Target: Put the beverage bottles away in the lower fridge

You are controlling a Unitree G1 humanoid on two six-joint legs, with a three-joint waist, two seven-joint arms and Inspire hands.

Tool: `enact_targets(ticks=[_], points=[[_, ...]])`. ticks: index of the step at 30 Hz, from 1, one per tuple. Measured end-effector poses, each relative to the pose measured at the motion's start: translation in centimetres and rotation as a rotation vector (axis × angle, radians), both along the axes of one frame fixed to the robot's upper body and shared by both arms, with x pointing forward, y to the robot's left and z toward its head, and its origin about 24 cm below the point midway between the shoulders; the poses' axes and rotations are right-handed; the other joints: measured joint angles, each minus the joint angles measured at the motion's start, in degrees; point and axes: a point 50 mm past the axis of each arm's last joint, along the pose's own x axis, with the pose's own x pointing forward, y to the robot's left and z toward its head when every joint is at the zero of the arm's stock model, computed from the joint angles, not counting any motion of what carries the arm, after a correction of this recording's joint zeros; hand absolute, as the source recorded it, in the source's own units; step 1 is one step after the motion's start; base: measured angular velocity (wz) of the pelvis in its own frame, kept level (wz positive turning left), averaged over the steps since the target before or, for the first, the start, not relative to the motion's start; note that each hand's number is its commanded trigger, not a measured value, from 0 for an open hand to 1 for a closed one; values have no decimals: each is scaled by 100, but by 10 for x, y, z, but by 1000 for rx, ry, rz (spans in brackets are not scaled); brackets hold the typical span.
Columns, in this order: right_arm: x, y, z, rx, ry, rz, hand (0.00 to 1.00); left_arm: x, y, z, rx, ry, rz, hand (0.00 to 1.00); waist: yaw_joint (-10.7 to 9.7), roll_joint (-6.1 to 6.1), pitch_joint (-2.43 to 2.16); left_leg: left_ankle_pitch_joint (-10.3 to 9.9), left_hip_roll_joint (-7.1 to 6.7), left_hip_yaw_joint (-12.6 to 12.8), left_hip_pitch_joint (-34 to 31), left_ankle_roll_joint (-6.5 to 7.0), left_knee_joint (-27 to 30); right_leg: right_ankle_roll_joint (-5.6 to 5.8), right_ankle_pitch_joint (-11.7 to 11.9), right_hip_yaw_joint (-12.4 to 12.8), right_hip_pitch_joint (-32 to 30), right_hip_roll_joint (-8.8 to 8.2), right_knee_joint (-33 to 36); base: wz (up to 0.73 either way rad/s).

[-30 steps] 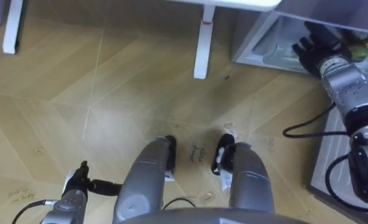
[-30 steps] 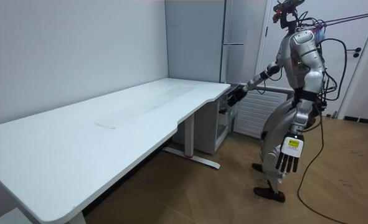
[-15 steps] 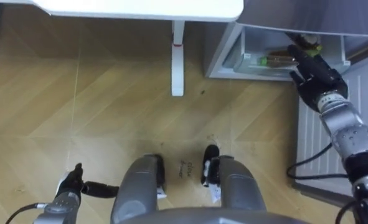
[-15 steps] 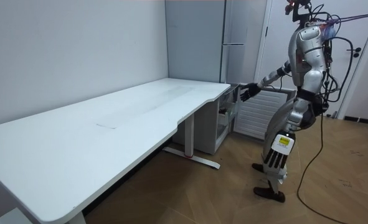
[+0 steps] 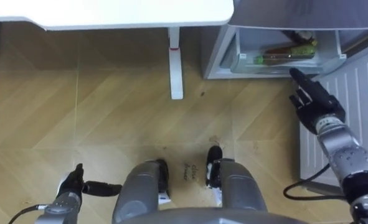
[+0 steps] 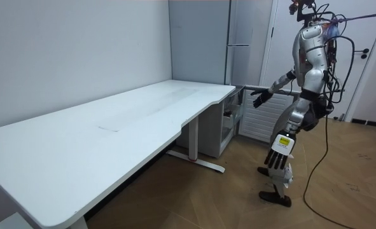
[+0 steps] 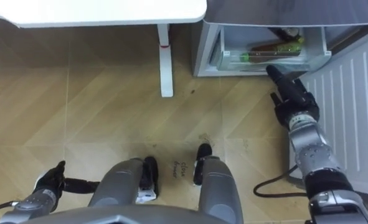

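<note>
Although our right hand (image 5: 314,102) holds its fingers straight and empty, the drinks (image 5: 287,53) lie crosswise just beyond them in the lower fridge (image 5: 217,55).

Looks like a bare office-ish test room: long white desk surface (image 6: 111,121), tall grey fridge (image 6: 238,32), parquet floor (image 6: 347,191).

Open lower fridge shelf (image 5: 277,70); drink bottles (image 5: 287,58) lying on it

White table (image 5: 109,12); tan floor (image 5: 78,112) (chevron planks); black right hand (image 5: 314,102); green-brown drinks (image 5: 286,56).
</note>
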Motion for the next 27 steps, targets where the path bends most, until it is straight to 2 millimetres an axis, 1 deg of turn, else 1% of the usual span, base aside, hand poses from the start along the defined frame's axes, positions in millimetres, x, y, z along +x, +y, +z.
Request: enact_targets(ticks=[4, 7, 11, 16, 22, 25, 27], points=[[-5, -7, -6, 29, 29, -71, 0, 0, 0, 0, -5, 2, -2, 0, 14, 54, 2, -4, -40, -54, 65, 23, -21, 27, -43, -29, 63, -33, -5, 8], [-6, -9, -8, 31, 42, -88, 0, -3, 1, -1, -4, 12, 0, 0, 25, 65, 6, -3, -57, -83, 62, 24, -32, 43, -64, -30, 65, -34, -4, 6], [-3, -11, -9, 50, 48, -118, 0, -3, 1, -1, -5, 15, -2, 0, 26, 77, 13, -5, -64, -116, 60, 19, -37, 41, -91, -31, 63, -27, -3, 2], [0, -15, -5, 77, 12, -156, 0, -3, -1, -2, -9, 20, -18, 0, 30, 103, 6, 13, -98, -131, 77, -3, -130, 36, -98, -24, 46, -37, 5, 0], [0, -22, -8, 131, 4, -233, 0, -2, -2, -2, 10, 27, -58, 0, 32, 135, 12, 26, -109, -148, 82, -21, -186, 19, -129, -34, 30, -43, 12, 0], [0, -23, -9, 137, 3, -239, 0, -3, -2, -2, 10, 30, -56, 0, 33, 135, 12, 30, -121, -147, 88, -25, -220, 18, -153, -34, 12, -53, 33, 0], [0, -24, -10, 141, 5, -246, 0, -2, -2, -3, 9, 30, -55, 0, 31, 148, 22, 29, -126, -148, 97, -27, -225, 19, -171, -42, 11, -61, 52, 2]])
